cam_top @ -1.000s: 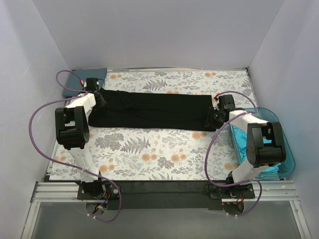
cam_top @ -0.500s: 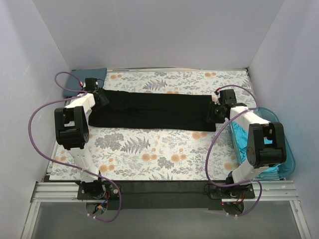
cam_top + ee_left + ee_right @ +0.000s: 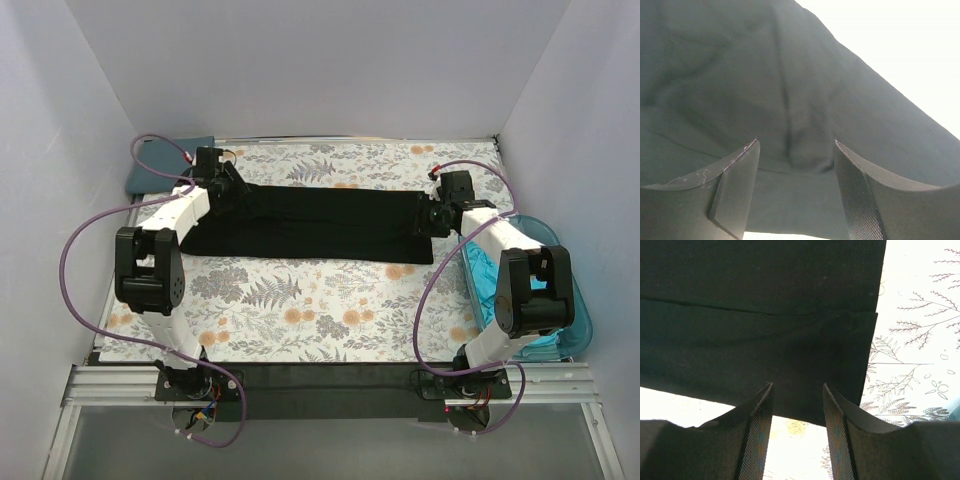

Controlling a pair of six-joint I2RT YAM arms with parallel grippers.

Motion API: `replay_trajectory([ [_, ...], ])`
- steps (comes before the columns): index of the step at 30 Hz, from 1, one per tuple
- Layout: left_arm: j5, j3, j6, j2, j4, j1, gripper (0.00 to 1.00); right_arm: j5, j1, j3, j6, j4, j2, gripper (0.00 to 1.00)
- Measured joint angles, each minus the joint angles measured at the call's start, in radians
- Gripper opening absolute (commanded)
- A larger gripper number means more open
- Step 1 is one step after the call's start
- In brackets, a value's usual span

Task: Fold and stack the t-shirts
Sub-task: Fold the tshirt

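The black t-shirt (image 3: 320,222) lies as a long folded strip across the floral table cloth. My left gripper (image 3: 228,190) hovers over its left end, open, with only black cloth (image 3: 740,75) below the left gripper (image 3: 796,145) and nothing pinched. At the strip's right end my right gripper (image 3: 432,218) is open; in its wrist view the right gripper (image 3: 797,386) straddles the shirt's near edge (image 3: 755,300) without holding it. A slate blue-grey t-shirt (image 3: 160,172) lies folded in the back left corner. Turquoise cloth (image 3: 545,340) sits in the tub.
The translucent teal tub (image 3: 582,312) stands at the right edge beside the right arm. White walls close in the table on three sides. Floral table cloth (image 3: 320,300) lies bare between the black strip and the arm bases.
My left gripper has opened, let go of the shirt's left end, and shifted right and toward the back. The right gripper moved slightly toward the back, still open.
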Motion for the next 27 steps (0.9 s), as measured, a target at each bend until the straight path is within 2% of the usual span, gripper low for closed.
replay_trajectory([
  [6, 0.013, 0.037, -0.058, 0.051, -0.012, -0.050, 0.57, 0.000, 0.004, 0.024, -0.005, -0.004, 0.000, 0.43],
  [15, 0.003, 0.126, -0.090, 0.176, -0.040, -0.053, 0.56, 0.000, 0.011, 0.034, -0.008, -0.003, 0.009, 0.43],
  [19, 0.003, 0.135, -0.097, 0.215, -0.050, -0.058, 0.52, 0.000, 0.014, 0.034, -0.009, -0.003, 0.017, 0.43],
  [27, 0.004, 0.161, -0.100, 0.242, -0.063, -0.067, 0.50, 0.000, 0.021, 0.034, -0.015, -0.003, 0.020, 0.43],
])
